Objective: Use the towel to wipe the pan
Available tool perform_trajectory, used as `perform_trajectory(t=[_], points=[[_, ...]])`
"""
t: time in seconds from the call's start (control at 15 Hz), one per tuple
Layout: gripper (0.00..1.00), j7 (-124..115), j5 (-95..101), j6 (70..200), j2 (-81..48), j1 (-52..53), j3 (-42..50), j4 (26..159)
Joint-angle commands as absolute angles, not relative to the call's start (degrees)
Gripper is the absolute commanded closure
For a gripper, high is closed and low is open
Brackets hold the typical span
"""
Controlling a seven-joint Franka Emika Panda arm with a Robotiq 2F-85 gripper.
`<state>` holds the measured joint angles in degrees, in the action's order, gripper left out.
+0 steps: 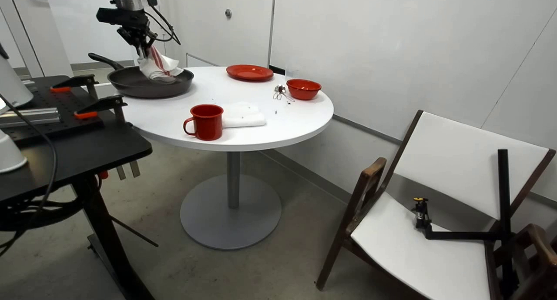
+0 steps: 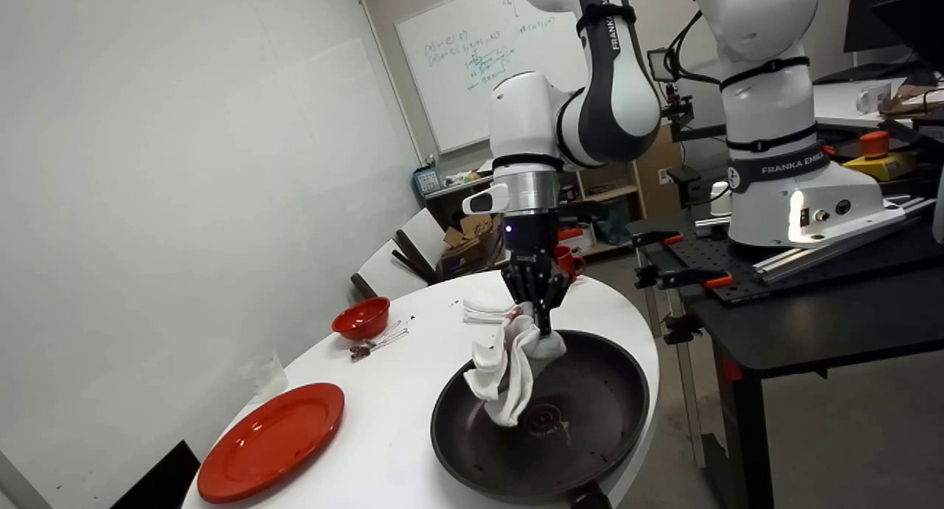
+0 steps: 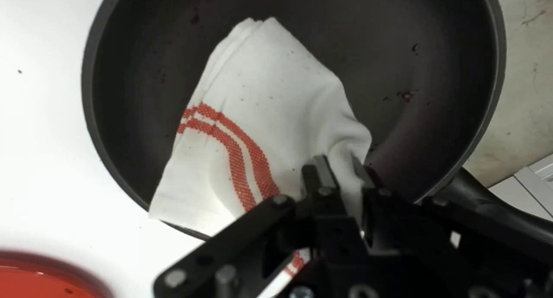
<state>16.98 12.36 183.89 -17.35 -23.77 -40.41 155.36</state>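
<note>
Gripper (image 3: pixel 339 168): clenched on a fold of the red-striped white towel (image 3: pixel 276 99), fabric pinched between its fingers (image 3: pixel 324 170); it points downward.
Towel: hangs from that grip within the black frying pan (image 2: pixel 597 398), lower folds reaching toward the pan's floor; how firmly it presses there I cannot tell. In the wrist view one corner laps over the rim, and small dark flecks dot the cloth.
Frying pan: sits flat near the edge of the round white table (image 1: pixel 283 121), its long handle (image 1: pixel 103 59) reaching out past that edge.
Dark-red crumbs (image 3: pixel 407 95): scattered over the pan's floor on both sides of the towel.
Wiping, done: judged from how things lie, the towel is grasped and brought into the pan; flecks on it may hint at some wiping.
Wiping, left: likely a good part, since crumbs lie uncovered; passes toward both sides seem called for, then letting the towel go.
Red plate (image 2: pixel 271 444): flat on the same table, apart from the pan.
Red mug (image 1: pixel 208 124): upright, just beside a folded white piece (image 1: pixel 243 116), cloth or paper, I cannot tell which.
Red bowl (image 1: pixel 303 90): farther off, with a small wire utensil (image 1: pixel 281 89) near it.
</note>
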Motion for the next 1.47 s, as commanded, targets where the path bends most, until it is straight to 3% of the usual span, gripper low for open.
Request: perform_trajectory(t=[0.0,0.8,1.4], points=[[0.96,15.2,11.4,183.8,-15.9,-35.8,-49.6,158.2],[0.96,15.6,12.3,181.2,-21.4,-72.5,-68.0,159.1],[0.96,15.4,11.7,176.2,-25.2,-93.8,-78.6,158.5]])
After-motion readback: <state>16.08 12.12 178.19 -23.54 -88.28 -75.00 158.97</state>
